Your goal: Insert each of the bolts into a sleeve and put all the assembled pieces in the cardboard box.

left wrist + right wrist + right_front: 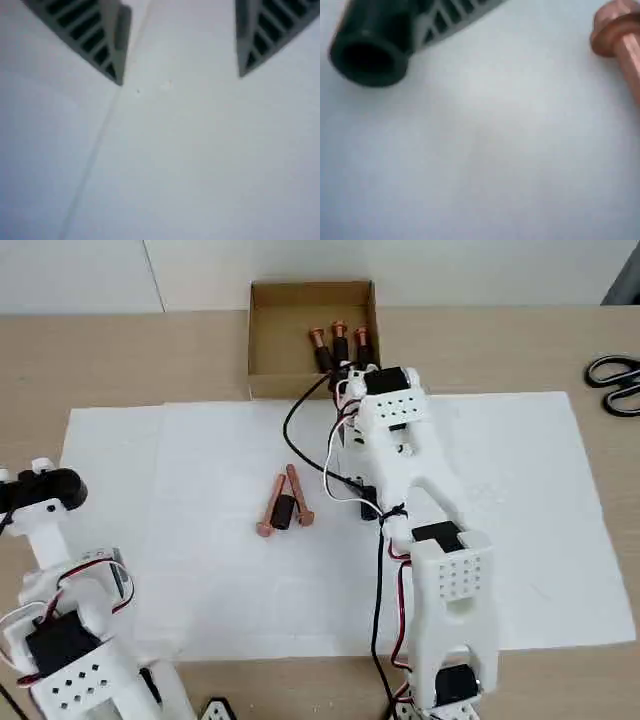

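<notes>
The cardboard box [265,335] at the back of the table holds three copper bolts in black sleeves [338,348]. Two bare copper bolts [297,492] lie side by side on the white paper with a black sleeve [283,512] against them. My right gripper [366,502] is low over the paper just right of them, shut on another black sleeve [369,54], whose open end faces the camera beside one grey finger [451,14]. A bolt head [615,35] lies close by. My left gripper [180,80] is open above bare paper at the front left.
A white paper sheet [520,490] covers most of the table. Scissors [615,380] lie at the far right edge. The right arm's body [450,590] stands over the front middle, the left arm's [60,640] over the front left corner.
</notes>
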### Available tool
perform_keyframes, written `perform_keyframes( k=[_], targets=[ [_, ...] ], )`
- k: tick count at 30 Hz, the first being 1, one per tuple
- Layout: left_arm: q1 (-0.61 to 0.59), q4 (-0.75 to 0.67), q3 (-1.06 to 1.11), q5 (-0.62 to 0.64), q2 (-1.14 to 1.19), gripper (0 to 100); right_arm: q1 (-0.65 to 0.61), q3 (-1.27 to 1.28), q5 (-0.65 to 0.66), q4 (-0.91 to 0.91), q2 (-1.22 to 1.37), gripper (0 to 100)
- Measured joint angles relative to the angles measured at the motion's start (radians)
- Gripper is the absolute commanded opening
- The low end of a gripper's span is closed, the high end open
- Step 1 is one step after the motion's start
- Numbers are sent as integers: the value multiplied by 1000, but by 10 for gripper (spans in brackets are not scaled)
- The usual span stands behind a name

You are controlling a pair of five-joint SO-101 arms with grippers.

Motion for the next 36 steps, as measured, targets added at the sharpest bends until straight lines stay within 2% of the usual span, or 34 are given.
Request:
perform_keyframes(
  k=[23, 25, 29, 36],
  targets=[
    [0, 0, 0, 0, 0, 142, 0, 124, -49, -3, -2, 135],
    [0, 0, 0, 0, 0, 142, 0, 126, -49, -3, -2, 115],
    [0, 0, 0, 0, 0, 142, 8, 127, -49, -3, -2, 0],
    [0, 0, 0, 0, 0, 142, 9, 127, -49, -3, -3, 4]
  ],
)
